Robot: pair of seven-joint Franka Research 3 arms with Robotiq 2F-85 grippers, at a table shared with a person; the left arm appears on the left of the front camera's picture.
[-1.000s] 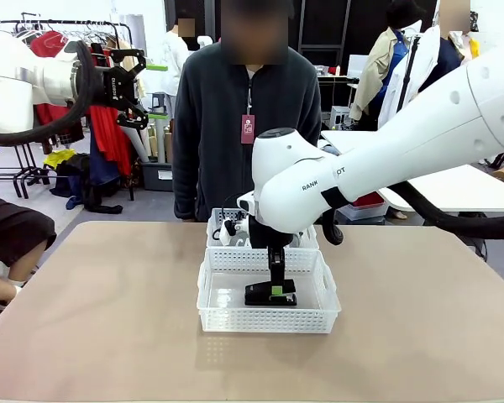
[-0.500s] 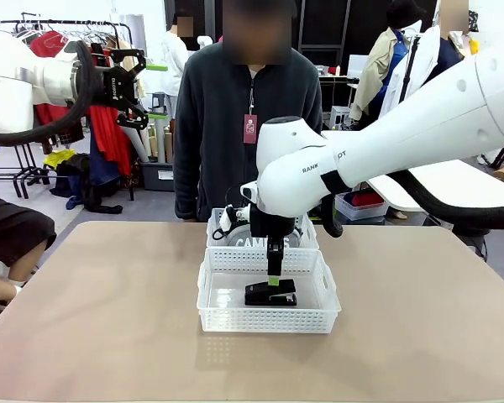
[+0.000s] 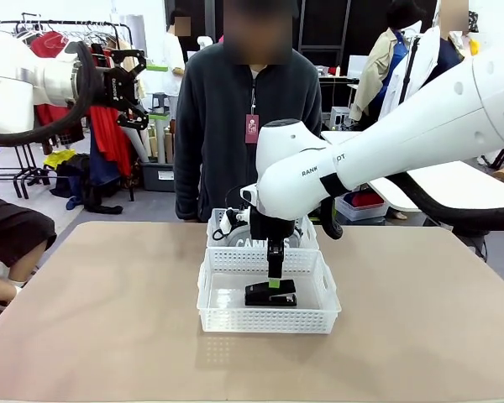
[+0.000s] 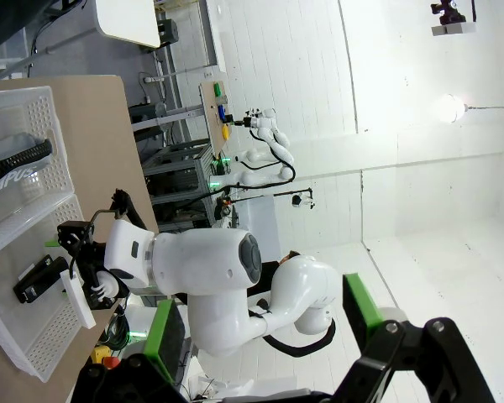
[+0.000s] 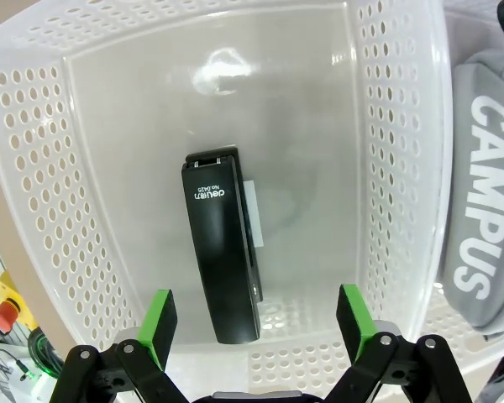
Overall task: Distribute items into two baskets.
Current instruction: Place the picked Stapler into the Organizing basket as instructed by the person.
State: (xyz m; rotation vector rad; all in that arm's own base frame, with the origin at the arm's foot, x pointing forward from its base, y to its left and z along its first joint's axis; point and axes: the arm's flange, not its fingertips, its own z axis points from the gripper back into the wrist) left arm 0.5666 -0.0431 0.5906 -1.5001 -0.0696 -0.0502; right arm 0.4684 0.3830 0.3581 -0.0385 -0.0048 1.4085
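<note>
Across the table in the front view, the right gripper [image 3: 274, 280] is hanging over the black stapler [image 3: 270, 294], which is lying in the near basket [image 3: 266, 319]; the far basket [image 3: 223, 220] is sitting just behind, before a person [image 3: 245, 109]. The left gripper [image 3: 128, 86] is raised at upper left, jaws apart.

From the left wrist, both baskets are showing, the stapler [image 4: 35, 279] in one.

From the right wrist, green-padded fingers [image 5: 158, 326] are spreading wide above the stapler [image 5: 221, 246], and the grey CAMPUS pouch [image 5: 484, 227] is filling the neighbouring basket.
</note>
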